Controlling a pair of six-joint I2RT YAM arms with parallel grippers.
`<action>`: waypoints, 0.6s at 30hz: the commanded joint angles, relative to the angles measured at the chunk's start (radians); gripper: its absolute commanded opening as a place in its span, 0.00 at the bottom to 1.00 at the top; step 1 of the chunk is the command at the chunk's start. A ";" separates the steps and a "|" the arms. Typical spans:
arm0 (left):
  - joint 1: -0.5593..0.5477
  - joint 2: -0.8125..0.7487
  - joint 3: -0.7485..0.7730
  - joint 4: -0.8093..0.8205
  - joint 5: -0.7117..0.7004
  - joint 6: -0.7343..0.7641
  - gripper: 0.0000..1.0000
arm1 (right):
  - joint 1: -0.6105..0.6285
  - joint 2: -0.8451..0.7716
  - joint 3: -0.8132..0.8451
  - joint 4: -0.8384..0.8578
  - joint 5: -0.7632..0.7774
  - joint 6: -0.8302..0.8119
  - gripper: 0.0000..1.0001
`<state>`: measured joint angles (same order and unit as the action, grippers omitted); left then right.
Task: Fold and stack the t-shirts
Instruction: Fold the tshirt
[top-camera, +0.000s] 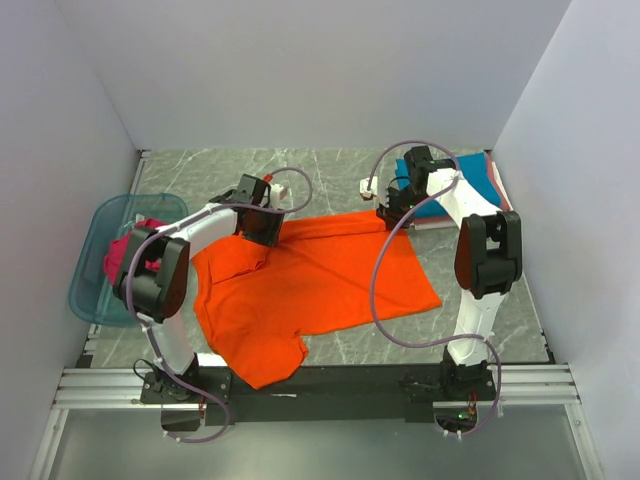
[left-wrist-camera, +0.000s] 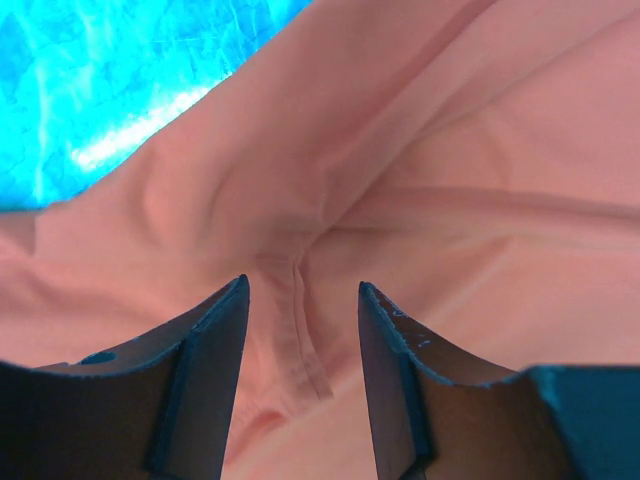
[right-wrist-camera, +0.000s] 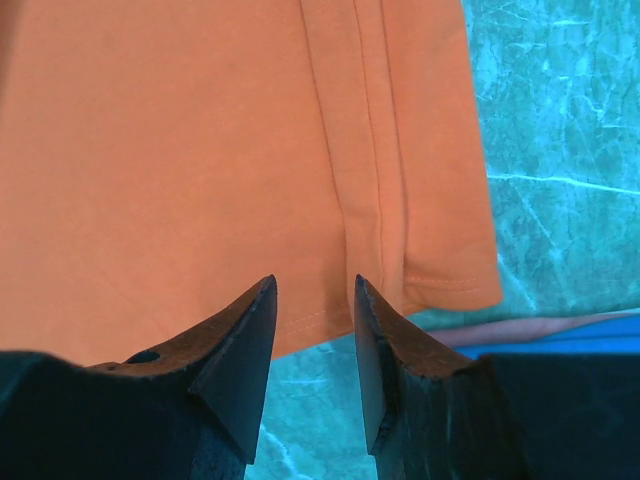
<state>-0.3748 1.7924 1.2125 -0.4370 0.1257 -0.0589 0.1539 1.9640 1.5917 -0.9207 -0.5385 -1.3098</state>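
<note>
A grey-green marble bench (top-camera: 330, 165) carries the work, and the orange t-shirt (top-camera: 310, 285) lies partly folded across its middle, front down or up cannot be told, one sleeve trailing toward the near edge; its far side and far sleeve are already folded in over the body in a first fold; at the left edge a translucent blue tub (top-camera: 95, 285) holds a magenta t-shirt (top-camera: 125, 255) waiting its turn; at the far right a folded stack (top-camera: 470, 185), teal on top, shows where the finished garment is meant to land; the left pincer (left-wrist-camera: 302, 290) hangs low over rumpled cloth at the shirt's far left shoulder, its jaws partly apart astride a seam (left-wrist-camera: 300, 330) and closed on nothing; the right pincer (right-wrist-camera: 315, 285) hovers at the far right hem corner (right-wrist-camera: 450, 270), just beside the stack, jaws likewise parted a narrow way with no cloth between them; the two far corners appear chosen so both arms can pinch together and draw the far edge toward the near one.
</note>
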 joint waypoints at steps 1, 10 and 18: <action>-0.016 0.031 0.056 0.047 -0.043 0.041 0.52 | 0.001 -0.010 0.017 -0.001 -0.008 -0.045 0.44; -0.036 0.087 0.088 0.076 -0.072 0.019 0.43 | -0.007 -0.025 -0.029 0.052 0.009 -0.062 0.44; -0.045 0.127 0.105 0.081 -0.066 0.002 0.33 | -0.008 -0.011 -0.026 0.077 0.014 -0.062 0.43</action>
<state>-0.4110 1.9045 1.2831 -0.3851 0.0620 -0.0460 0.1524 1.9659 1.5646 -0.8719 -0.5201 -1.3586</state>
